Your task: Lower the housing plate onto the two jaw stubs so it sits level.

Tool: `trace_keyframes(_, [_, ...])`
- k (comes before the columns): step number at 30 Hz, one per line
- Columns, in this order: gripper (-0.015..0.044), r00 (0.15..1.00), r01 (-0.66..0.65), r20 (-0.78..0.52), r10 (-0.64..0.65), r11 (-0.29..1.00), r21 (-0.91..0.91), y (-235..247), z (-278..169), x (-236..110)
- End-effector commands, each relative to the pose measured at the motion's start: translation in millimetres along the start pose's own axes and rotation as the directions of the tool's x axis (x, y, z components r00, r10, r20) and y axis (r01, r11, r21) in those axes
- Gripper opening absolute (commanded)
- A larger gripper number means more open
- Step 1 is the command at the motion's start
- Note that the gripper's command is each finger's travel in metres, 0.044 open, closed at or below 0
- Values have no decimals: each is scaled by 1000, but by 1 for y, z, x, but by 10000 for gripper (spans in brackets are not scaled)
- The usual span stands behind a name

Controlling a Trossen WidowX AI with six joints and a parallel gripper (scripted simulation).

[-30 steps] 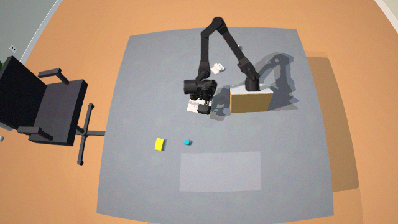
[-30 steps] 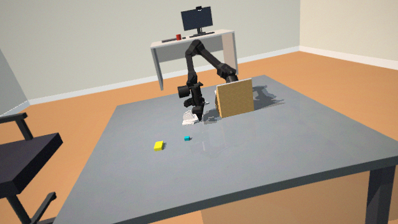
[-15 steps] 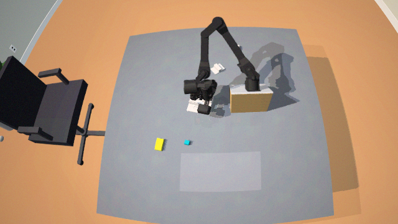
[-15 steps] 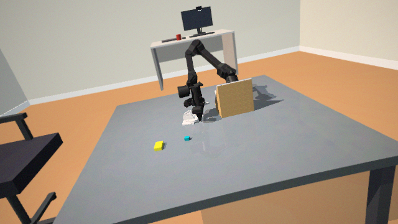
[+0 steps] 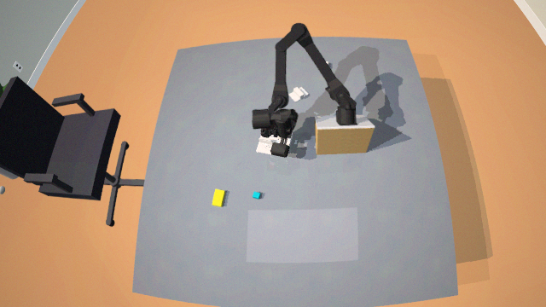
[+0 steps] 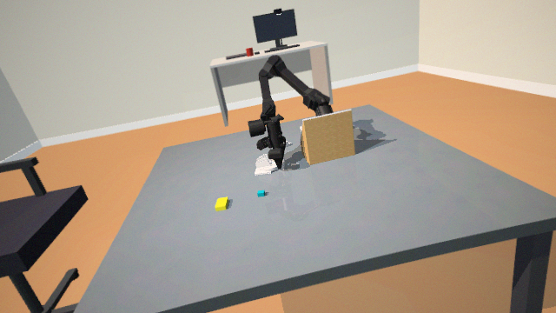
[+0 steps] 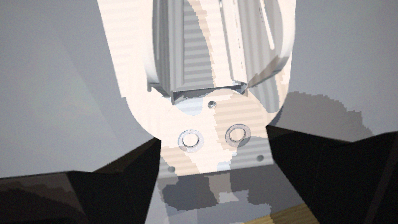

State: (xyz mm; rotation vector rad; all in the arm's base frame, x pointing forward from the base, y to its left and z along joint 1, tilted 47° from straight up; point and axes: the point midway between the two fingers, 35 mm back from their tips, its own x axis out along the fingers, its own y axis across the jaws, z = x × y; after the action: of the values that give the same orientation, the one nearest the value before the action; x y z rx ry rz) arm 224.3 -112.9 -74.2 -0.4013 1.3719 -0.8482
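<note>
Two dark fingers of the tool [image 5: 281,149] [image 6: 279,167] [image 7: 215,135] wide apart, clamped on the pale housing plate [image 5: 265,147] [image 6: 263,169] [image 7: 212,120].

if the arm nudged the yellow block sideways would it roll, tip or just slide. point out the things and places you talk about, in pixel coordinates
Probably just slide: the yellow block [image 5: 218,198] [image 6: 221,203] lies low on a broad flat face. Rolling seems unlikely given its straight edges. It looks stiff, so it likely wouldn't bend.
</note>
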Motion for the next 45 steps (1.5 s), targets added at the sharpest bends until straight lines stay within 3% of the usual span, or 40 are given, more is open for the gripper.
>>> trace_keyframes(1, [351, 1000, -1, 0, 1, 1000, 1, 0, 0, 1])
trace_keyframes(20, [351, 1000, -1, 0, 1, 1000, 1, 0, 0, 1])
trace_keyframes(24, [440, 1000, 0, 0, 0, 1000, 0, 0, 0, 0])
trace_keyframes(37, [440, 1000, 0, 0, 0, 1000, 0, 0, 0, 0])
trace_keyframes(40, [440, 1000, -4, 0, 4, 1000, 0, 2, 1, -11])
trace_keyframes(45, [440, 1000, -7, -1, 7, 1000, 1, 2, 2, -58])
